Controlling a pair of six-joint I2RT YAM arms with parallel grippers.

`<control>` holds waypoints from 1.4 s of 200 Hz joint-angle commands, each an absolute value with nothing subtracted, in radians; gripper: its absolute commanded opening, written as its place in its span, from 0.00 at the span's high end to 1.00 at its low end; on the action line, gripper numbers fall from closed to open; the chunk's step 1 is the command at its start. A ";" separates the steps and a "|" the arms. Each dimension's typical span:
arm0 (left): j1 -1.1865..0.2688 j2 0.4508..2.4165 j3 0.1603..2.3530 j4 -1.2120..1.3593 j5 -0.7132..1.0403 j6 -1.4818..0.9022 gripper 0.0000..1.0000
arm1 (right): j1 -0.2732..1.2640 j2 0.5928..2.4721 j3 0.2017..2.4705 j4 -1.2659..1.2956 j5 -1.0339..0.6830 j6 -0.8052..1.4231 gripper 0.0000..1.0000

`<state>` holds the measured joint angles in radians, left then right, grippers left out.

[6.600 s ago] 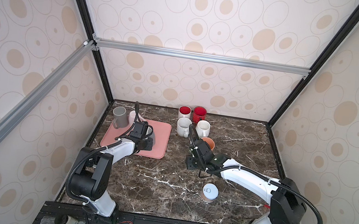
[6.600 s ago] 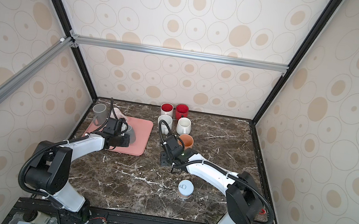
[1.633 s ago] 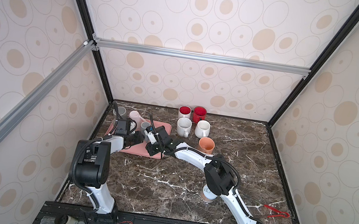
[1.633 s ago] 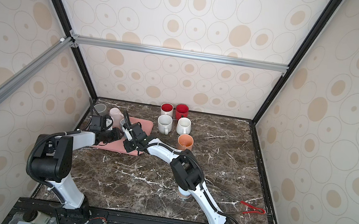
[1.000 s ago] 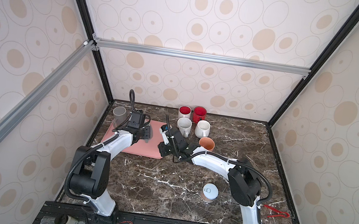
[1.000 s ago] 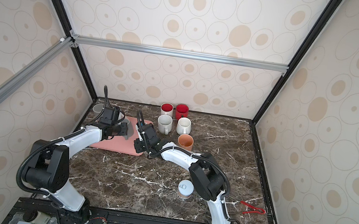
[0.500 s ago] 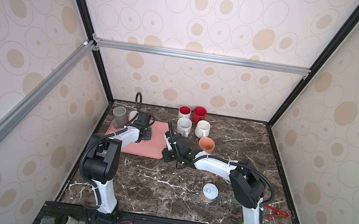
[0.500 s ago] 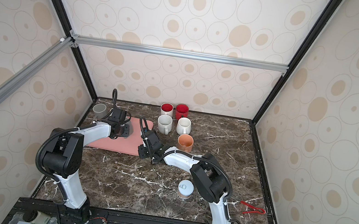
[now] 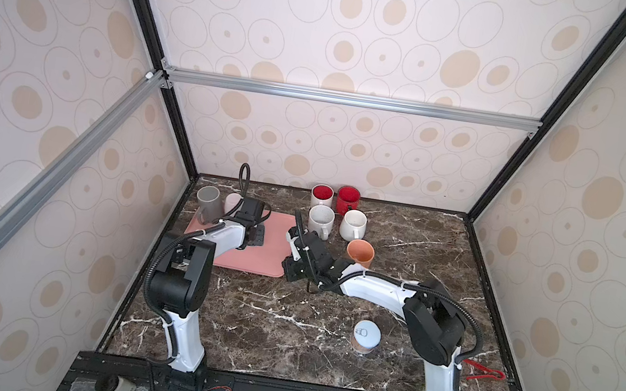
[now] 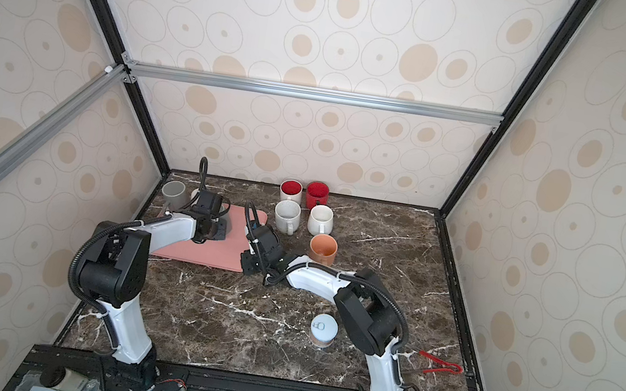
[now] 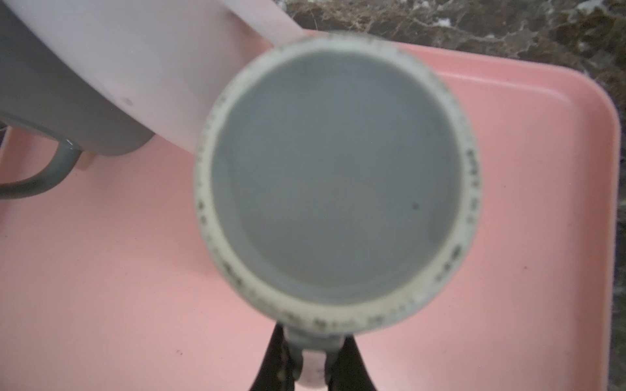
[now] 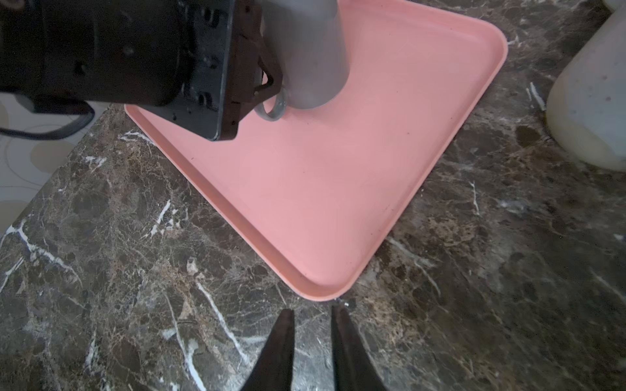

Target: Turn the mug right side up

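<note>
Left wrist view: left gripper [image 11: 313,342] is clamped on the handle [image 11: 316,335] of the mug [image 11: 335,179], with one finger on each side of the loop. The mug's body sits right past the fingertips, handle side turned toward the gripper. Its base faces up at the camera with the unglazed ring showing, so the mouth is down on the pink tray [image 11: 135,270]. The long axis is upright, about in line with the way this camera looks. Beyond the mug and off to one side is a pink cup [image 11: 152,67], very close, contact unclear. A dark grey cup [image 11: 50,101] stands past that. My guess is both are close enough to get clipped on a wide swing.

Right wrist view gives the side look. The handle loop is low near the tray floor, pinched in the left fingers, and the mug wall rises straight off the tray. Right gripper [image 12: 311,315] has its fingers slightly parted with nothing between them. It hangs over the table [image 12: 135,254] just off the tray's corner, and the mug lies well ahead of it, across the tray.

Left arm is the nearer one; it holds the mug. Judgement: lift it clear of the tray, then roll the wrist about half a turn to bring the mouth up. In both top views the mug can't be made out under the left gripper.
</note>
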<state>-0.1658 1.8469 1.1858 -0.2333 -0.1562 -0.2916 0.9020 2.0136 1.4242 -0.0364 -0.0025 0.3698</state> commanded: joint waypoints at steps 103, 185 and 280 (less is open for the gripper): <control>-0.168 1.564 0.892 0.028 0.136 -0.281 1.00 | 0.870 1.944 1.343 0.043 -0.032 0.533 0.76; -0.061 1.531 0.717 0.393 0.464 -0.416 1.00 | 0.857 1.897 1.309 0.081 -0.041 0.590 0.76; 0.001 1.397 0.630 0.852 0.821 -0.662 1.00 | 0.813 1.747 1.264 0.193 -0.155 0.637 0.60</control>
